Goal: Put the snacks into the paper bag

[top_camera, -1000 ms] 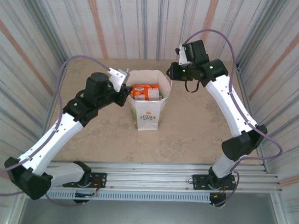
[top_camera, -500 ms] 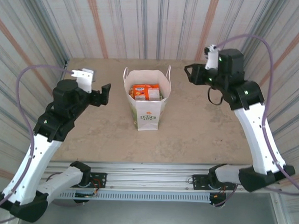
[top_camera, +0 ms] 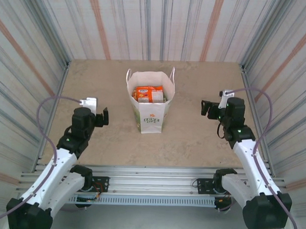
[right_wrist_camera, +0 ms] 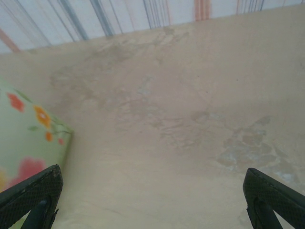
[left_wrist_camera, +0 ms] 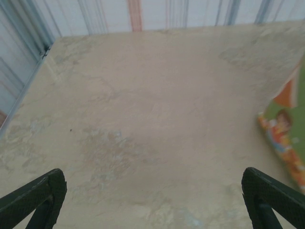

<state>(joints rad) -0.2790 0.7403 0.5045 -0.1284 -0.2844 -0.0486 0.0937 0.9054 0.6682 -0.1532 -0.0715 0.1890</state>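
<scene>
Two claws gaping, empty: left claw (top_camera: 104, 117), right claw (top_camera: 205, 108) | snacks (top_camera: 148, 94) sit in upright paper bag (top_camera: 151, 120) | I judge packing done; I park arms wide of bag, avoiding handles.

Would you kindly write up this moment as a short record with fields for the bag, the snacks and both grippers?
bag: white paper gift bag with cartoon print, upright, top open
snacks: orange foil packets inside the bag
left gripper: open, empty, left of the bag, apart from it
right gripper: open, empty, right of the bag, apart from it
surface: beige mottled table bearing the bag
</scene>
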